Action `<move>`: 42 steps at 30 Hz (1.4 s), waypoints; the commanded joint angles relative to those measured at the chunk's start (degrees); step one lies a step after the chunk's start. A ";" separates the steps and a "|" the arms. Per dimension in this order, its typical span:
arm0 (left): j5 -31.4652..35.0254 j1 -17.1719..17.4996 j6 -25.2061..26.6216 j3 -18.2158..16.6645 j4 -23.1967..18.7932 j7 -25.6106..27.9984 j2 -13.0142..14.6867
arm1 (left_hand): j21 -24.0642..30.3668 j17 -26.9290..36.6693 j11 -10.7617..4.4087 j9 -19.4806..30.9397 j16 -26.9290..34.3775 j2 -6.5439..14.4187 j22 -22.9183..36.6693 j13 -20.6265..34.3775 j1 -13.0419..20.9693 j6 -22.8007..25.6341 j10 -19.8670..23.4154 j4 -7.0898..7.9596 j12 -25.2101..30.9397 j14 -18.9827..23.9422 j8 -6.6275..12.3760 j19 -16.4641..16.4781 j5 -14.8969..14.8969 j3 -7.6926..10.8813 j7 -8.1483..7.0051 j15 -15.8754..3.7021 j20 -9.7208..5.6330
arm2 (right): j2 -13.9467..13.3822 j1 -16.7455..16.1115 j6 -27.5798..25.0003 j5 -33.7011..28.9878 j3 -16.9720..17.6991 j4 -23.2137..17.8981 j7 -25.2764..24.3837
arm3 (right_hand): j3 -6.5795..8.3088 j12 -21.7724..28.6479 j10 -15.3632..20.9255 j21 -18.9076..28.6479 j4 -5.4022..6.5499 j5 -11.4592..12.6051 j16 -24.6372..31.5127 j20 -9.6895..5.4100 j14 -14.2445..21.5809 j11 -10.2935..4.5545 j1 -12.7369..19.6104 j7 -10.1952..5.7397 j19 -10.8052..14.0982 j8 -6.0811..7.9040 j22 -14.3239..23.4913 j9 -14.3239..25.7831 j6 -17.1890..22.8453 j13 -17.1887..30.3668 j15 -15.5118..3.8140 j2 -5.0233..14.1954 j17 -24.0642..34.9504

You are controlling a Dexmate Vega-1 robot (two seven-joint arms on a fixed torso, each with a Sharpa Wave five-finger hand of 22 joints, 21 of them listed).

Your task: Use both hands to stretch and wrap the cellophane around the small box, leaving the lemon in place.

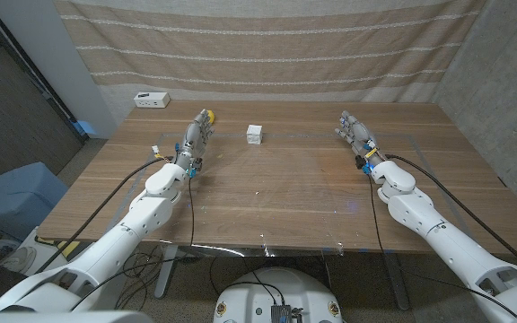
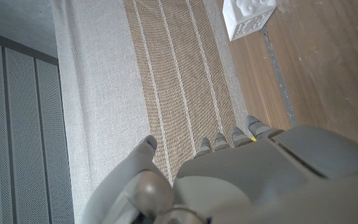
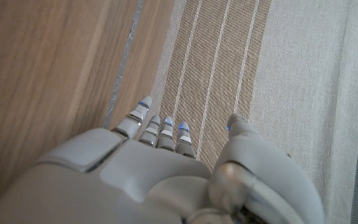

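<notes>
Cellophane (image 1: 267, 193), barely visible, lies spread mid-frame below the small box (image 1: 255, 135); left hand (image 1: 196, 139) and right hand (image 1: 355, 133) flank it, fingers open, empty, ready to stretch; lemon (image 1: 209, 115) upper left.

Both arms (image 1: 142, 211) are clad in smooth white rounded shells, with black cables (image 1: 115, 193) run along the outside. The left hand (image 1: 196, 136) and right hand (image 1: 355, 133) are built of grey segmented parts, with small blue and yellow fittings seen at the wrists. Grey fingers (image 3: 143, 107) are tipped with small blue marks.
</notes>
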 commanded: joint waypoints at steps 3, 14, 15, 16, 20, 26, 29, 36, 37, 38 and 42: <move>-0.67 0.42 -0.70 -0.25 0.39 -0.59 -0.24 | -0.23 0.11 0.45 0.08 0.36 1.64 0.30 0.09 0.09 -3.12 -4.69 -0.34 0.48 -7.11 0.45 -0.27 0.07 0.14 -0.18 -0.80 -0.30 | -0.72 1.59 -1.24 -1.91 -1.16 -0.31 -0.05 | 0.69 0.34 0.76 0.23 -0.07 0.24 0.37 0.80 0.27 0.41 0.47 -0.15 0.42 0.29 0.07 0.08 0.64 0.09 1.53 0.09 0.24; -0.77 0.46 -0.43 -0.28 0.55 -0.84 0.02 | -0.73 0.12 1.05 0.10 0.48 1.49 0.31 0.12 0.20 -2.96 -4.34 -0.56 0.60 -6.61 0.42 0.16 -0.07 0.02 -0.11 0.15 0.73 | -1.39 5.76 -2.69 -5.69 -3.69 1.22 1.45 | 0.95 0.25 0.77 0.31 -0.45 0.29 0.49 1.20 0.81 0.55 0.80 -0.35 0.64 0.30 0.08 0.09 0.78 0.11 1.90 0.00 0.16; -0.79 0.44 -0.49 -0.30 0.64 -0.92 0.01 | -0.73 0.12 1.18 0.10 0.47 1.47 0.32 0.12 0.21 -2.91 -4.19 -0.57 0.66 -6.60 0.43 0.27 -0.08 0.00 -0.10 0.31 0.94 | -1.37 6.25 -2.55 -5.95 -3.97 1.66 2.02 | 1.03 0.31 0.97 0.34 -0.53 0.30 0.55 1.26 1.01 0.69 0.88 -0.06 0.72 0.27 0.08 0.10 0.73 0.12 1.98 0.04 0.16; -0.80 0.43 -0.52 -0.31 0.71 -0.97 0.02 | -0.74 0.12 1.15 0.11 0.49 1.46 0.32 0.12 0.21 -2.79 -4.05 -0.58 0.71 -6.53 0.48 0.32 -0.08 -0.01 -0.06 0.33 0.98 | -1.25 6.71 -2.74 -5.91 -4.15 1.94 2.47 | 1.05 0.30 0.98 0.36 -0.57 0.30 0.57 1.29 1.08 0.73 0.91 0.07 0.77 0.26 0.09 0.10 0.72 0.12 2.05 0.01 0.15; -1.03 0.45 -0.64 -0.39 0.93 -1.31 0.02 | -0.78 0.12 1.25 0.11 0.55 1.44 0.32 0.13 0.22 -2.58 -3.79 -0.61 0.79 -6.30 0.53 0.50 -0.09 -0.03 0.02 0.36 1.02 | -1.22 8.52 -3.10 -7.29 -5.26 2.80 3.49 | 1.13 0.41 1.37 0.46 -0.61 0.30 0.71 1.27 1.49 0.71 0.91 0.20 1.05 0.29 0.09 0.10 0.82 0.13 1.95 0.05 0.18; -1.48 0.61 -0.22 -0.46 0.97 -1.81 0.26 | -0.81 0.12 1.45 0.11 0.74 1.37 0.33 0.14 0.24 -2.27 -3.14 -0.67 0.98 -5.50 0.57 1.08 -0.13 -0.10 -0.04 0.78 1.81 | -1.36 11.41 -4.09 -10.10 -7.31 3.75 4.78 | 1.37 0.46 1.72 0.42 -0.83 0.35 0.82 1.46 2.00 0.76 1.12 -0.09 1.03 0.28 0.09 0.11 0.85 0.15 2.22 0.08 0.17; -1.73 0.64 -0.08 -0.50 1.05 -2.16 0.35 | -0.92 0.14 2.89 0.12 0.83 1.26 0.36 0.15 0.22 -2.03 -2.53 -0.71 1.13 -4.80 0.56 1.53 -0.16 -0.20 -0.13 1.90 2.46 | -1.13 12.91 -4.22 -11.09 -8.29 4.74 6.00 | 1.58 0.40 1.71 0.39 -1.07 0.39 0.77 1.86 2.10 0.65 1.37 -0.29 0.97 0.20 0.10 0.12 0.68 0.16 2.53 0.10 0.12; -1.21 1.09 -0.61 -0.93 0.69 -1.23 0.78 | -0.94 0.16 2.99 0.13 0.87 1.18 0.38 0.16 0.19 -1.88 -2.13 -0.72 1.19 -4.32 0.55 2.01 -0.19 -0.29 -0.31 2.40 3.19 | -0.89 15.90 -4.71 -14.13 -10.59 5.99 7.72 | 1.94 0.27 1.62 0.31 -1.45 0.47 0.73 1.99 2.25 0.49 1.81 -0.67 0.78 0.14 0.10 0.13 0.53 0.17 2.58 0.22 0.09; -1.19 1.19 -0.66 -1.00 0.58 -1.09 0.83 | -0.95 0.16 3.04 0.13 0.90 1.18 0.38 0.16 0.18 -1.84 -2.01 -0.72 1.23 -4.21 0.56 2.05 -0.19 -0.29 -0.33 2.44 3.23 | -0.83 16.20 -4.77 -14.56 -10.86 6.04 7.76 | 1.99 0.26 1.61 0.29 -1.47 0.48 0.71 1.90 2.23 0.42 1.84 -0.77 0.74 0.15 0.10 0.13 0.54 0.18 2.51 0.26 0.10; -1.18 1.29 -0.66 -1.04 0.47 -1.03 0.90 | -0.97 0.17 2.83 0.13 0.87 1.18 0.38 0.16 0.18 -1.85 -2.02 -0.72 1.21 -4.21 0.55 2.06 -0.19 -0.30 -0.35 2.53 3.24 | -0.75 16.44 -4.84 -14.95 -11.09 6.07 7.71 | 2.04 0.25 1.62 0.28 -1.47 0.48 0.71 1.92 2.21 0.37 1.85 -0.77 0.72 0.14 0.11 0.13 0.52 0.18 2.50 0.32 0.13; -1.36 1.57 -0.71 -1.13 0.28 -1.07 0.93 | -1.02 0.18 3.13 0.13 0.86 1.19 0.40 0.16 0.16 -1.71 -1.95 -0.70 1.18 -4.07 0.57 2.22 -0.20 -0.33 -0.37 2.55 3.35 | -0.60 17.44 -5.07 -16.53 -12.11 6.18 7.97 | 2.21 0.20 1.62 0.18 -1.54 0.50 0.68 1.87 2.16 0.18 1.94 -1.01 0.43 0.15 0.11 0.14 0.53 0.19 2.29 0.42 0.18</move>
